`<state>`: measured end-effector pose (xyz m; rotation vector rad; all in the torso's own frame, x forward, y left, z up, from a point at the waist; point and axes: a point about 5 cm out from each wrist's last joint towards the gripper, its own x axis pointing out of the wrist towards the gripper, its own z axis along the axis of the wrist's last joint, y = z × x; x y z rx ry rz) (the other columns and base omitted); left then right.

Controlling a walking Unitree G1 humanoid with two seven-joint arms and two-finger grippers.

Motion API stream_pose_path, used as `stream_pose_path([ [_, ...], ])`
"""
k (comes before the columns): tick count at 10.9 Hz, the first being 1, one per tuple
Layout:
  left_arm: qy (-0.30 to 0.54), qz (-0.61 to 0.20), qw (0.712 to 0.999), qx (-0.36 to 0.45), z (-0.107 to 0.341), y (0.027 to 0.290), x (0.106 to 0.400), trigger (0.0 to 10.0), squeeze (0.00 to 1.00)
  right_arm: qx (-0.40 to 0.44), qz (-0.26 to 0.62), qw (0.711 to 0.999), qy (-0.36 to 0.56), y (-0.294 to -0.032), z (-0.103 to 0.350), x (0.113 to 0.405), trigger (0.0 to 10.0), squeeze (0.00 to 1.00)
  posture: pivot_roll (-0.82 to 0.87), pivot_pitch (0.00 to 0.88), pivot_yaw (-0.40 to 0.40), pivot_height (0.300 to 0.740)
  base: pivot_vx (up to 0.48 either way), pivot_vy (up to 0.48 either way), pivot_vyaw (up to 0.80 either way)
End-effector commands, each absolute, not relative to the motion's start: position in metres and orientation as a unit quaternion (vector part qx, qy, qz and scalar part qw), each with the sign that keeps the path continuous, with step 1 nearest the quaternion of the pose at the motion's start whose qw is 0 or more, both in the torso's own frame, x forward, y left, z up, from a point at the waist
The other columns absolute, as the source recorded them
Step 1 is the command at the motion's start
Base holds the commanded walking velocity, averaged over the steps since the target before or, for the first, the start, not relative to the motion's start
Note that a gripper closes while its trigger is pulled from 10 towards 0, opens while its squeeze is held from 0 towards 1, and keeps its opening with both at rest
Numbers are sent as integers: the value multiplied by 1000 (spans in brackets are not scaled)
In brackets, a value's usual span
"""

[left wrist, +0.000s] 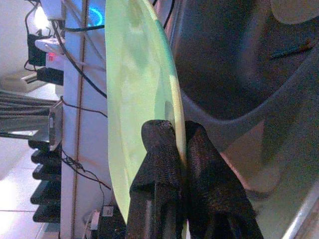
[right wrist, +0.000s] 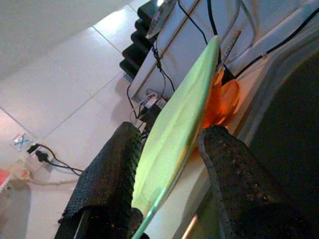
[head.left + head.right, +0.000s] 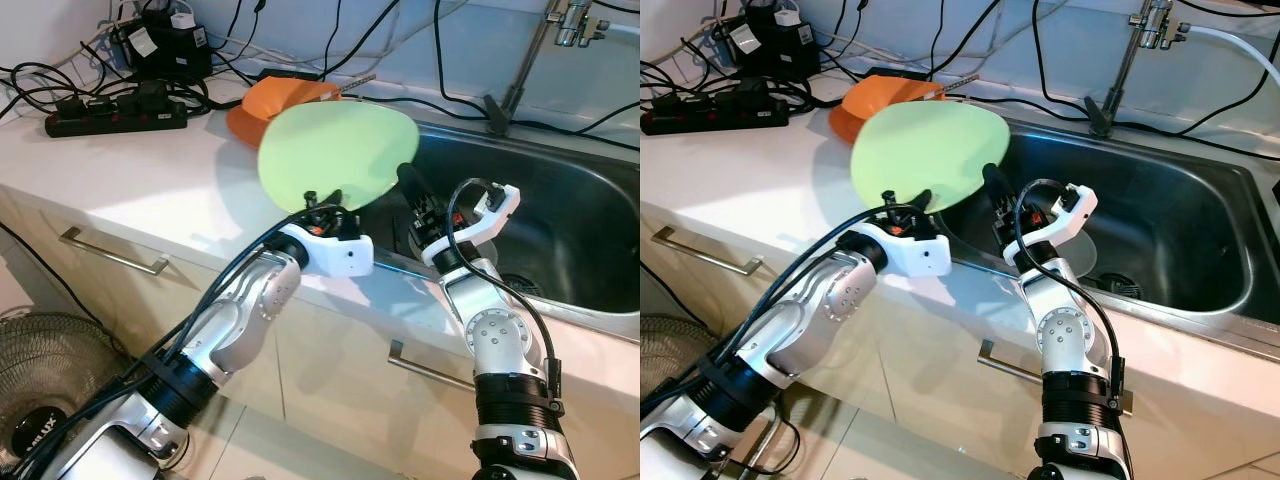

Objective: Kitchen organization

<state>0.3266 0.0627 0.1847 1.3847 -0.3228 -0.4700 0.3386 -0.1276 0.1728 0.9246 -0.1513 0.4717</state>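
Observation:
A light green plate [image 3: 335, 155] is held nearly flat above the counter edge, at the left rim of the steel sink [image 3: 570, 215]. My left gripper [image 3: 322, 198] is shut on its near rim; the left wrist view shows both black fingers [image 1: 159, 149] pinching the thin edge of the green plate [image 1: 134, 84]. My right gripper [image 3: 407, 182] is open at the plate's right edge, over the sink. In the right wrist view the green plate [image 2: 184, 104] runs between its two spread fingers [image 2: 112, 164] with gaps on both sides. Behind the green plate an orange plate [image 3: 275, 100] lies on the counter.
A black power strip [image 3: 115, 110] and tangled cables sit at the back left of the white counter [image 3: 150, 180]. The faucet [image 3: 520, 70] rises behind the sink. A pale dish [image 3: 1085, 255] lies in the basin. Drawer handles [image 3: 115, 255] and a floor fan [image 3: 40, 385] are below.

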Motion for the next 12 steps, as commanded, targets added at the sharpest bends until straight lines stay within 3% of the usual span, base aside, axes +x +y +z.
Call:
stream_pose_path([
  [1, -176, -215, 727, 627, 196, 56, 324, 10000, 0, 433, 229, 868, -77, -128, 179, 339, 10000, 0, 175, 0, 7, 740, 0, 0, 0],
  [12, -225, -241, 722, 609, 206, 41, 315, 10000, 0, 417, 209, 883, -55, -127, 173, 346, 10000, 0, 187, 24, -8, 740, 0, 0, 0],
])
